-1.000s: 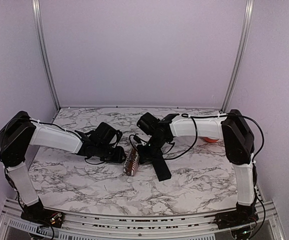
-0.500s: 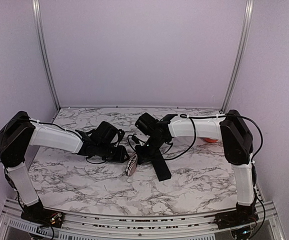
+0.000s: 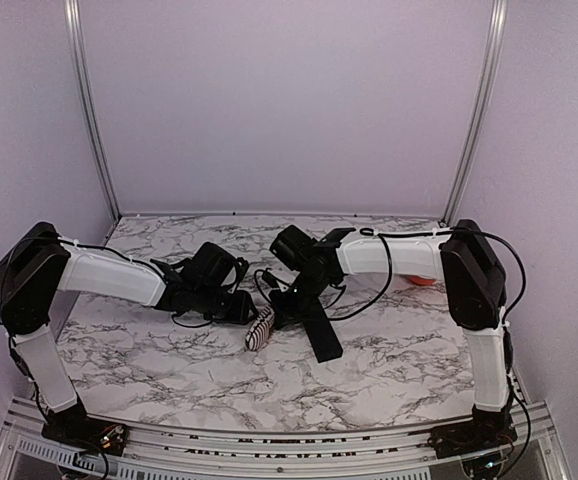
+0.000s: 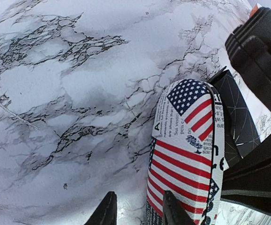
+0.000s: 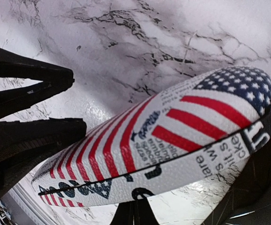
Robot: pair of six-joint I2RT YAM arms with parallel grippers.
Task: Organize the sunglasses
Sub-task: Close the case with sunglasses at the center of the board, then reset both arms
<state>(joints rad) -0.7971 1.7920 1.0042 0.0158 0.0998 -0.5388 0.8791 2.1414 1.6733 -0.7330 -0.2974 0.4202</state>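
I read L gripper [image 4: 139, 206], jaws part open, as bracing the stars-and-stripes case [image 3: 261, 328] on edge mid-frame while R gripper [image 5: 133, 213], tips shut, noses its seam, prob to pop it.

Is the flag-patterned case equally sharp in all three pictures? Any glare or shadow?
Top external view: soft even light, the flag-patterned case small and coarse. Left wrist view: case crisp, a grey shadow on the marble table beside it. Right wrist view: print sharp, white glare on the marble below the case.
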